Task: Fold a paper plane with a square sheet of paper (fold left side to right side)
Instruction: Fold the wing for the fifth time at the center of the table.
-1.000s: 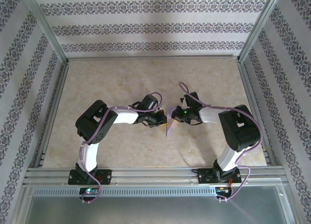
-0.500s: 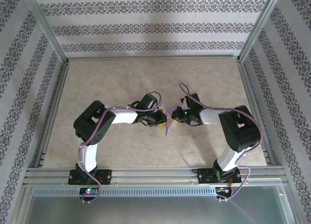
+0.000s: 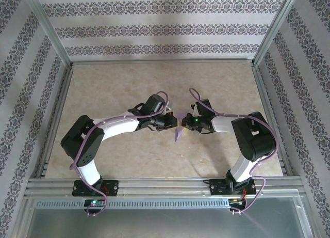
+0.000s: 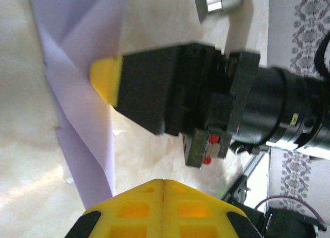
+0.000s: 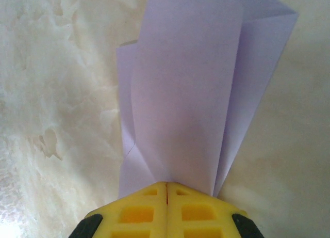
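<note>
We think the folding is near its end. The paper plane [image 5: 185,83] is a long thin shape with folded layers. It is in the middle of the counter [image 3: 129,83], between the two arms.

The right claw [image 5: 166,190] is pinched tight on the middle of its long side, and the purple paper fans out from its yellow tips. The left claw [image 4: 162,191] is squeezed together too, and we see no paper inside it. It sits just beside the paper, on the left, facing the right claw.

We think the step now is shaping the wings. For the next move, the left claw needs to open, take one loose flap and bend it gently. The paper is thin, so a hard pull could tear it or tug it out of the right claw.
</note>
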`<state>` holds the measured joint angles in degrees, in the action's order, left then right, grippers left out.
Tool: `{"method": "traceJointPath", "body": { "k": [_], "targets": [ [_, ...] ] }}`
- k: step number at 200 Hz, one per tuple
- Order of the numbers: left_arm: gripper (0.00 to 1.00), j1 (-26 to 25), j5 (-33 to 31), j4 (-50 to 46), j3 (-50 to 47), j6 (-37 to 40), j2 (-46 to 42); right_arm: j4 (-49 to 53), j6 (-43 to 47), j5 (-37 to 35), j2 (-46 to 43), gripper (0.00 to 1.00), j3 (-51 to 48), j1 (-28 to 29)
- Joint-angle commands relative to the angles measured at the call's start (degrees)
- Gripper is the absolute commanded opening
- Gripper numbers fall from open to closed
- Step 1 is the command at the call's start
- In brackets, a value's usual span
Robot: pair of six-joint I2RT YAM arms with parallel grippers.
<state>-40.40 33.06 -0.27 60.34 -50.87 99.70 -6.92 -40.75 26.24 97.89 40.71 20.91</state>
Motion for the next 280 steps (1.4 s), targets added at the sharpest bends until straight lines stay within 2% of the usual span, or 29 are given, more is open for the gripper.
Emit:
{"method": "traceJointPath", "body": {
  "k": [1,50,164,280],
  "targets": [
    [0.0,-2.1,2.1,-0.6,-0.1,-1.8,1.5,5.0,0.1,-2.5,2.8,0.0,-1.3,1.1],
    [0.0,-3.2,0.3,-2.4,2.1,-0.4,4.6,5.3,0.2,-2.5,2.8,0.0,-1.1,1.4],
    [0.0,-3.2,0.7,-5.0,3.6,1.2,10.5,6.8,1.0,-2.9,3.2,0.0,-0.1,1.5],
    [0.0,-3.2,-0.9,-5.5,2.0,1.3,11.4,7.6,1.3,-3.1,3.0,0.0,0.2,1.5]
  ]
}}
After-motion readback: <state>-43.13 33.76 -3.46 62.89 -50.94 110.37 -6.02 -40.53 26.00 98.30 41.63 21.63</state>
